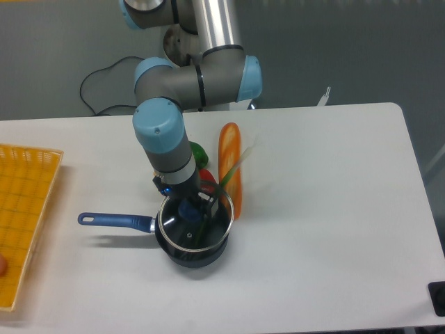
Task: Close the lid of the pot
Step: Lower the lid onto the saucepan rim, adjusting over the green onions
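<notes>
Fingers (189, 209) clamped on blue knob of pot lid (195, 224), right above black pot (182, 252), left of surface's middle. No readable writing.

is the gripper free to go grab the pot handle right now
Probably not as things stand: the gripper is shut on the lid by its knob, above the pot. The blue handle itself lies bare on the table, nothing blocking it.
</notes>
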